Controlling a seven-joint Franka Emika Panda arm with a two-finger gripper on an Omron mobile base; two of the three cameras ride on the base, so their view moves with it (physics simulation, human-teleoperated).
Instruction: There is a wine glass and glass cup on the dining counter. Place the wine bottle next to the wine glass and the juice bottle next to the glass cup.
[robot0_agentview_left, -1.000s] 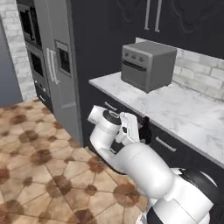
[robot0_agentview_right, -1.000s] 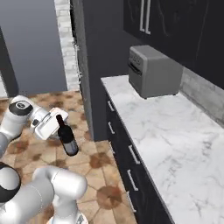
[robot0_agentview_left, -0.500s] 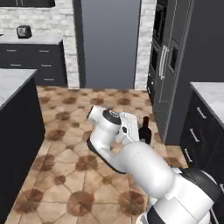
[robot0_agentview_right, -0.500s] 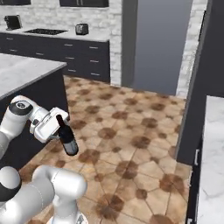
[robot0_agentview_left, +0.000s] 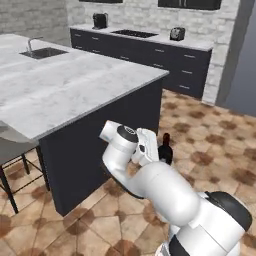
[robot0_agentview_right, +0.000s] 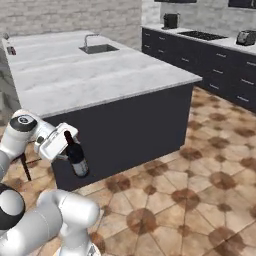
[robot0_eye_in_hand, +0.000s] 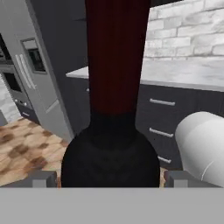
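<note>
Count: one wine bottle (robot0_agentview_right: 76, 158), one claw (robot0_agentview_right: 66, 150), one dining counter (robot0_agentview_left: 75, 85) with one sink (robot0_agentview_left: 44, 52) and one tap (robot0_agentview_right: 89, 39) set into its marble top. Along the far wall stands one run of dark cabinets (robot0_agentview_left: 150, 56) carrying two small appliances (robot0_agentview_left: 100, 20) on its worktop. The claw is clamped on the wine bottle, its two fingers spread wide on either side of the body. In the hand view, the bottle (robot0_eye_in_hand: 111, 131) rises directly between the two grey fingertips (robot0_eye_in_hand: 43, 178), its black shoulder at the bottom and its dark red neck running up out of the top of the picture. In the right base view, the bottle hangs tilted in the air above the tiled floor (robot0_agentview_right: 200, 190), just beside the counter's dark base and below the level of the marble top. In the left base view, the bottle's red top (robot0_agentview_left: 165, 145) shows past the white hand, near the counter's corner.
</note>
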